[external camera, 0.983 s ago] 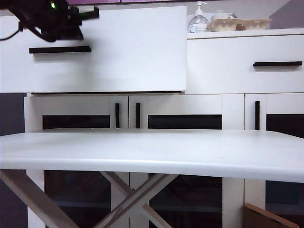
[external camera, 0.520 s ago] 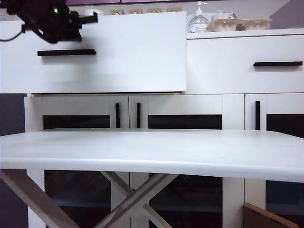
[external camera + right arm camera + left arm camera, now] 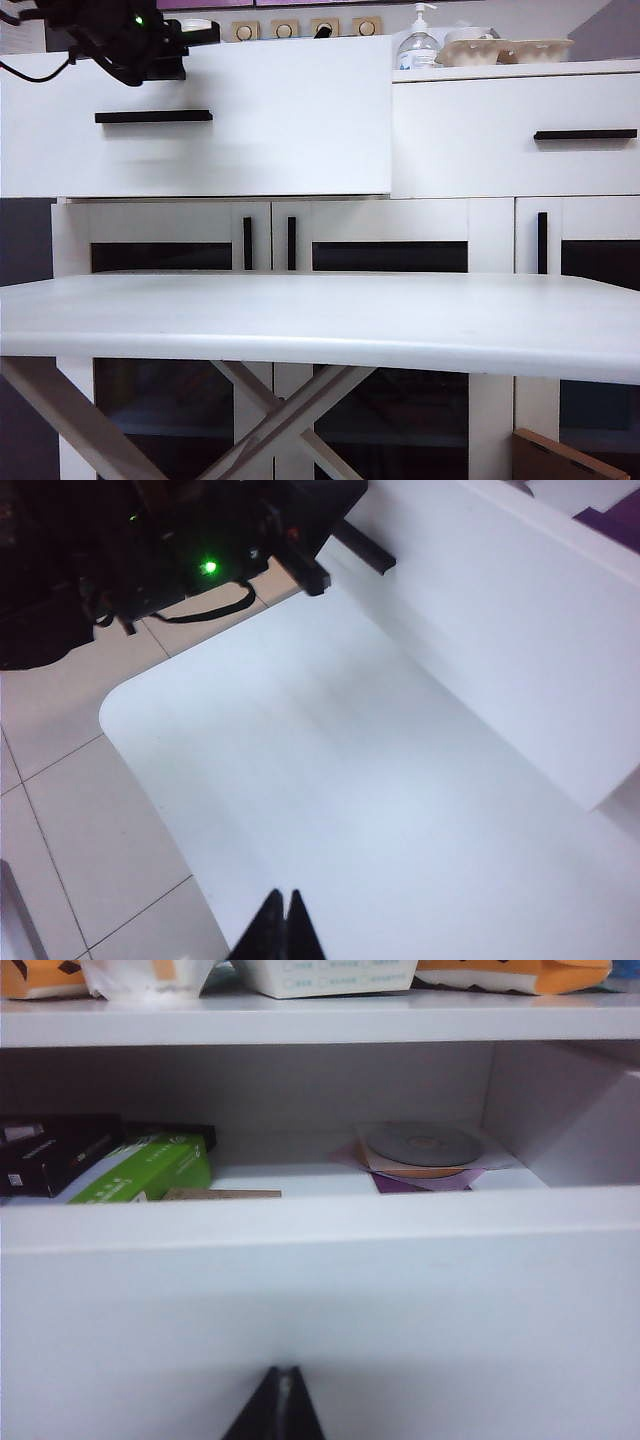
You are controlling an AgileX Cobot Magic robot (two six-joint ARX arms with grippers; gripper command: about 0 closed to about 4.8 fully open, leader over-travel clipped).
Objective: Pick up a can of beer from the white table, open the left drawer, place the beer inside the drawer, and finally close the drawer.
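Observation:
The left drawer (image 3: 200,115), white with a black bar handle (image 3: 153,116), stands well out from the cabinet. My left gripper (image 3: 203,32) is shut at the drawer front's upper edge, above the handle. In the left wrist view its shut tips (image 3: 284,1371) press on the drawer front (image 3: 320,1310). Inside the drawer a flat grey disc lies on purple and orange-brown squares. My right gripper (image 3: 284,896) is shut and empty over the white table (image 3: 330,780), whose top (image 3: 320,320) is bare.
A green box (image 3: 150,1170) and a black box (image 3: 50,1150) lie in the drawer. The right drawer (image 3: 480,150) is flush. A pump bottle (image 3: 417,45) and egg cartons (image 3: 505,50) sit on the cabinet. Cabinet doors (image 3: 390,255) stand behind the table. Tiled floor (image 3: 60,810) lies beside it.
The left drawer front has slid back toward the cabinet, and my left arm has followed it. Items on the cabinet top now show above the drawer. The right gripper has kept still.

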